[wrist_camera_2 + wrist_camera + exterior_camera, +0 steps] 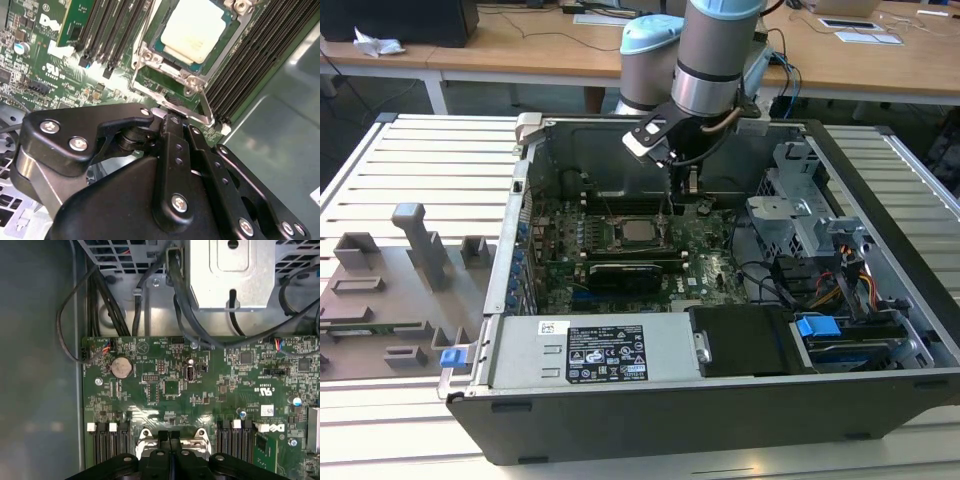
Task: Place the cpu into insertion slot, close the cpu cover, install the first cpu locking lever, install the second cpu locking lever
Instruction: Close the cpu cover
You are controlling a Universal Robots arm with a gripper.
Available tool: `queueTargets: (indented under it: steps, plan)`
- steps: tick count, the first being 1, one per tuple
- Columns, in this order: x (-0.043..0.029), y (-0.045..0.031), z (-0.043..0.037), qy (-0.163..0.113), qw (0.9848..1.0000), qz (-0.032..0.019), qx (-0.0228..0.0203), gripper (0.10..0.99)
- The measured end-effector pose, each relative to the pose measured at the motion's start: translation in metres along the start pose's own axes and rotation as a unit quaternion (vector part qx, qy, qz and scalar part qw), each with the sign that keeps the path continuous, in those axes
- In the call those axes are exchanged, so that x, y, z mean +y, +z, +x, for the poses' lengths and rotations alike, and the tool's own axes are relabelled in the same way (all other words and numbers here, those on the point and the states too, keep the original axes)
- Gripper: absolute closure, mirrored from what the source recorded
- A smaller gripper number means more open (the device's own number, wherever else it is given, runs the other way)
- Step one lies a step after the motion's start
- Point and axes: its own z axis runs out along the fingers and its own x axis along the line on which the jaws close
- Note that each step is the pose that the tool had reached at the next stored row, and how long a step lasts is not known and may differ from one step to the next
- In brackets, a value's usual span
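Pale, square cpu (194, 30) flat within silvery cpu cover (150, 57)

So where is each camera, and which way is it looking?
Exterior view: off the arm, above the open case, looking down into it; the arm and claw show.
First wrist view: on the arm, looking past the shut claw at the motherboard and cables.
Second wrist view: on the arm, behind the claw, facing the cpu.
Shared: both wrist views show claw and motherboard; exterior and second wrist views show the cpu.
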Motion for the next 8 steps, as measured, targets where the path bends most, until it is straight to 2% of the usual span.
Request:
queueTargets:
  steps: [8]
  plan:
    - [-0.0146,0.0007,-0.0002,0.000,1.0000,0.0000,0.0000,0.980]
